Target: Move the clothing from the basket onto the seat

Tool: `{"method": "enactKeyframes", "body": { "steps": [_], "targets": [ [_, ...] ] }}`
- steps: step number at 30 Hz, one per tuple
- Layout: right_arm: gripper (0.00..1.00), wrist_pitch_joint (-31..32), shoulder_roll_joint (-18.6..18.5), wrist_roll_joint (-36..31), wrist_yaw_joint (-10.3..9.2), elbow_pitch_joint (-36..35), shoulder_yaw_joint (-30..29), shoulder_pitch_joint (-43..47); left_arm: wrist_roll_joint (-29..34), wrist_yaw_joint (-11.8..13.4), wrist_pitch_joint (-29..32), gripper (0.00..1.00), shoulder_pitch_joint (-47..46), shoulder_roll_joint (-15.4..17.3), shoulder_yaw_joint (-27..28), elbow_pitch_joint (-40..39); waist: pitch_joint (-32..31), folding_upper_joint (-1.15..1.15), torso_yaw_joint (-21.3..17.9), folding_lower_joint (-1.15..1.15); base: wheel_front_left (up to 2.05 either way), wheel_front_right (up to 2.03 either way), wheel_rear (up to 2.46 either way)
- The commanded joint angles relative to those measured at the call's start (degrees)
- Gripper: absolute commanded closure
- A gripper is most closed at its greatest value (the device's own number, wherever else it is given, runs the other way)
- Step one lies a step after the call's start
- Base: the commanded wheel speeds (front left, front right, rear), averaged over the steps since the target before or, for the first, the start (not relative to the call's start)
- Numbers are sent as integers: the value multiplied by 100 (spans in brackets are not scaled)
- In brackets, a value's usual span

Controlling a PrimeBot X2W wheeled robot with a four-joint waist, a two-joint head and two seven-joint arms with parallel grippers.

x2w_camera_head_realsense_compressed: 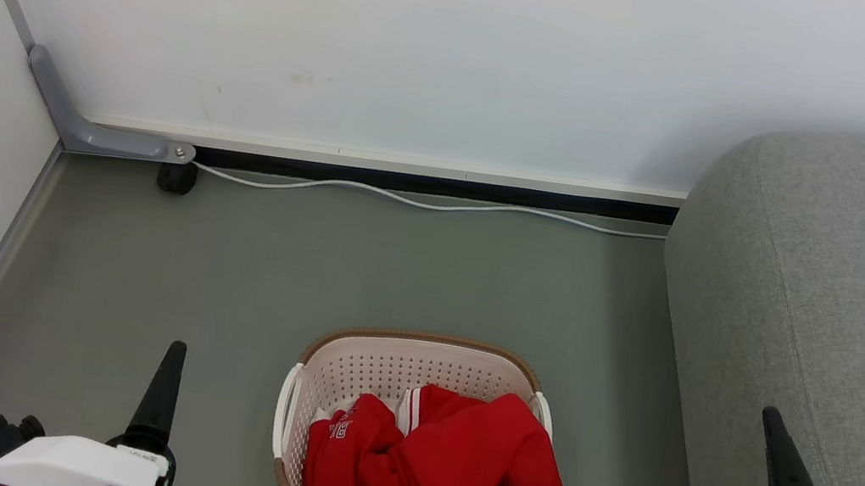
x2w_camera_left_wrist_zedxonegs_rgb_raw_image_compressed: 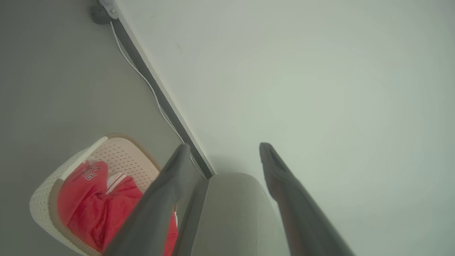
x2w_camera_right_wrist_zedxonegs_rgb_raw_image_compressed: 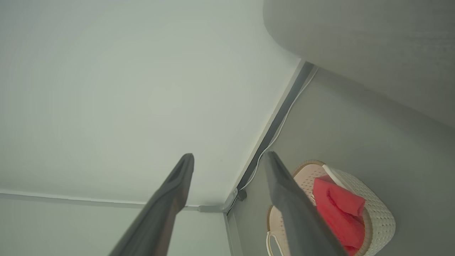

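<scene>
1. Finding the clothing point(x2w_camera_head_realsense_compressed: 435, 458) heaped red inside the basket point(x2w_camera_head_realsense_compressed: 388, 369), at 6 o'clock in the head view, with one fold draping over the rim toward 4 o'clock.
2. Judging the task as not yet begun: seeing nothing red on the visible part of the seat point(x2w_camera_head_realsense_compressed: 819, 292), at 3 o'clock and near the basket across a strip of floor point(x2w_camera_head_realsense_compressed: 222, 272); counting every piece as waiting to be lifted across.
3. Placing the left tool point(x2w_camera_left_wrist_zedxonegs_rgb_raw_image_compressed: 224, 147) at 7 o'clock and the right tool point(x2w_camera_right_wrist_zedxonegs_rgb_raw_image_compressed: 229, 155) at 5 o'clock, both spreading their fingers wide, gripping nothing, hanging well apart from the clothing.
4. Noting a white cable point(x2w_camera_head_realsense_compressed: 421, 201) running along the wall's foot at 12 o'clock, well apart from the basket.
5. Failing to count the garments among overlapping folds; failing to read the lettering point(x2w_camera_head_realsense_compressed: 340, 428), crumpled at 9 o'clock of the heap; losing the basket's near rim and the seat's far side beyond the picture's edges; missing the basket's inner floor beneath the fabric.
</scene>
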Motion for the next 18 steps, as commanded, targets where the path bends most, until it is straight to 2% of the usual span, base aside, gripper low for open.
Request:
{"method": "enactKeyframes", "body": {
  "steps": [1, 18],
  "targets": [
    [0, -85, -127, -127, 34, -126, 57, -335, 128, -24, -50, 0, -347, 93, 35, -123, -2, 0, 0, -1, 0, 0, 0],
    [0, -370, -279, -1568, 48, 58, 398, -608, 1715, -31, -338, 0, -545, 179, -260, -4, 4, 0, -8, -1, 0, 0, 0]
  ]
}}
